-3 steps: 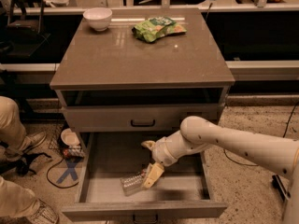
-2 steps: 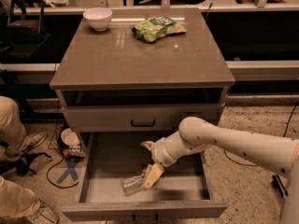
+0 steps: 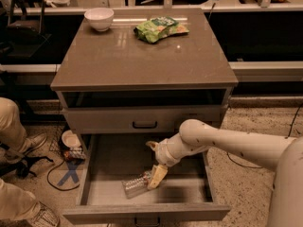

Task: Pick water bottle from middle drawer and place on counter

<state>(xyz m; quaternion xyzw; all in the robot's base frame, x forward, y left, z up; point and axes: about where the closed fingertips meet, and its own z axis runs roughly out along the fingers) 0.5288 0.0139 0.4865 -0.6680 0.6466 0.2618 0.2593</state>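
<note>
The water bottle [image 3: 136, 185] lies on its side on the floor of the open middle drawer [image 3: 97, 193], near the front. My gripper [image 3: 155, 178] hangs from the white arm that reaches in from the right. Its pale fingers point down into the drawer at the bottle's right end. The counter [image 3: 142, 56] tops the cabinet above.
A white bowl [image 3: 99, 18] and a green snack bag [image 3: 160, 28] sit at the back of the counter. A shut drawer front with a black loop handle [image 3: 144, 125] is above the open drawer. A person's legs [image 3: 14, 141] are at the left, beside a bowl on the floor [image 3: 71, 140].
</note>
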